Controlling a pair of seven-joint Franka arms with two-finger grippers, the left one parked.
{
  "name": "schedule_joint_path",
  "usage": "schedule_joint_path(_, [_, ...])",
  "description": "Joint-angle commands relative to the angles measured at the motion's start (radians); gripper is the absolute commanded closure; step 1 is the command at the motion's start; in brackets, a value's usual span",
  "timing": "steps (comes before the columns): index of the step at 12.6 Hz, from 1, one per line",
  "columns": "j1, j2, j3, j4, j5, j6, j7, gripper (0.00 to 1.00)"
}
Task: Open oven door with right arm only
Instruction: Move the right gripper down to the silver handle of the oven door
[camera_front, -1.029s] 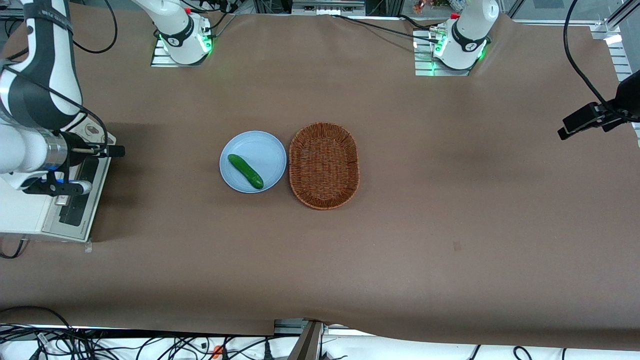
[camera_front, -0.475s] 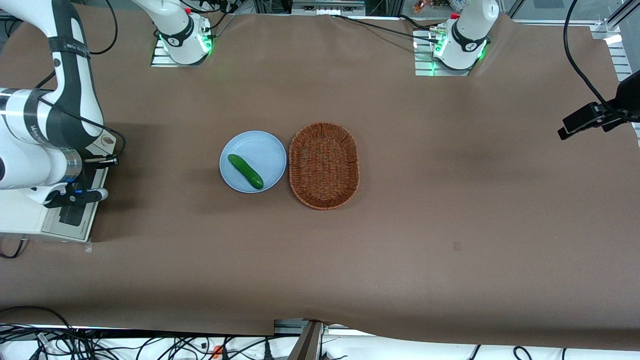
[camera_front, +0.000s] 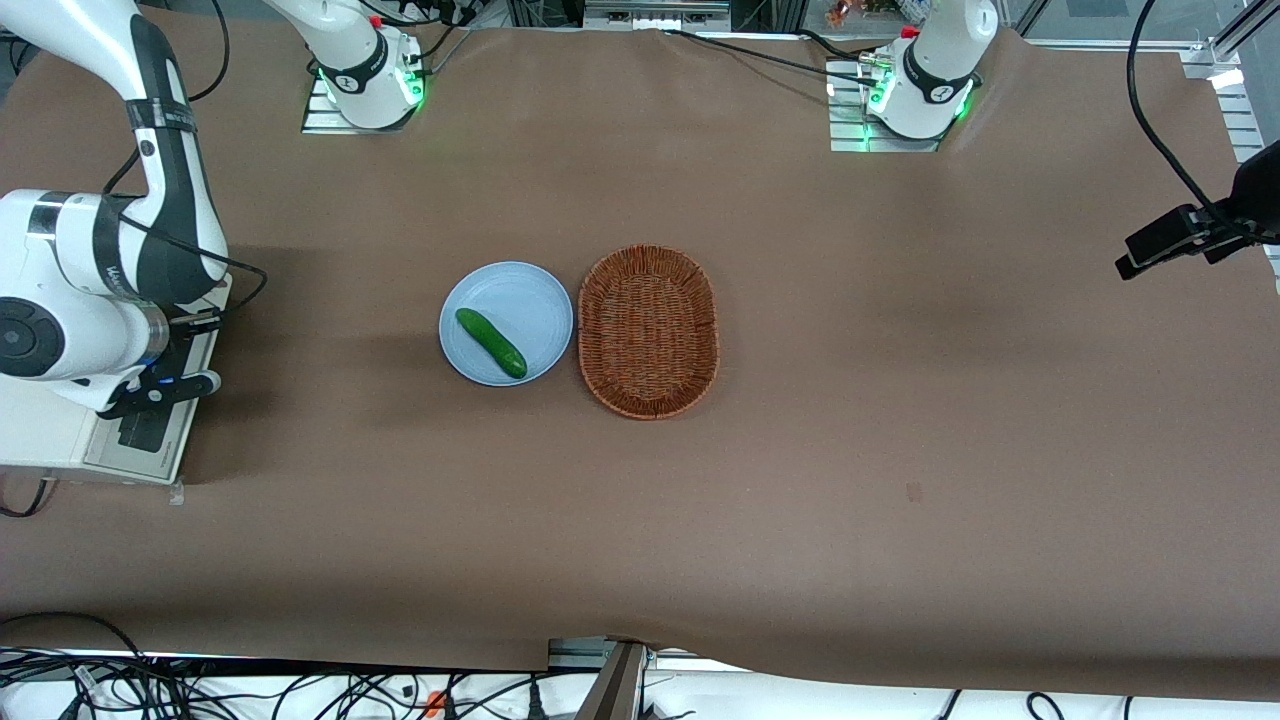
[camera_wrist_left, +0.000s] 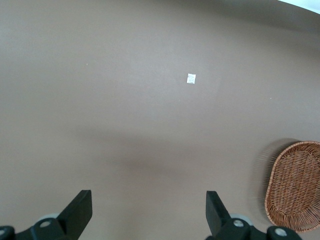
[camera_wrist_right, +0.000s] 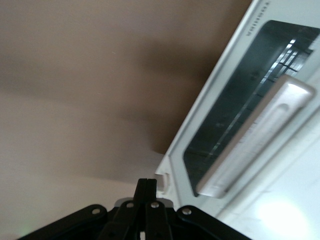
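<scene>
The white toaster oven (camera_front: 60, 440) stands at the working arm's end of the table. Its oven door (camera_front: 150, 425) with the dark glass window looks closed. In the right wrist view the door's glass (camera_wrist_right: 235, 110) and the silver bar handle (camera_wrist_right: 252, 142) are close by. The right arm (camera_front: 90, 290) hangs over the oven. My gripper (camera_front: 208, 322) is above the door's upper edge, and in the wrist view it (camera_wrist_right: 146, 186) is shut and empty, a short way from the handle and not touching it.
A light blue plate (camera_front: 520, 290) with a green cucumber (camera_front: 491, 342) lies mid-table, beside a brown wicker basket (camera_front: 648, 330), which also shows in the left wrist view (camera_wrist_left: 295, 185). The parked arm's black gripper hangs at its end of the table.
The right arm has swung over the oven. Its gripper has drawn back toward the oven door and a little nearer the front camera. Plate, cucumber and basket have not moved.
</scene>
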Motion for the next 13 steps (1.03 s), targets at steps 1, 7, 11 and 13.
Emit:
schedule_joint_path(1, [-0.016,-0.013,0.001,-0.032,-0.080,0.036,-0.074,1.00])
schedule_joint_path(7, [-0.056,-0.009,0.001,-0.035,-0.147,0.095,-0.166,1.00])
schedule_joint_path(11, [-0.079,0.004,0.002,-0.035,-0.156,0.131,-0.192,1.00])
schedule_joint_path(13, [-0.082,0.010,0.002,-0.035,-0.157,0.136,-0.194,1.00])
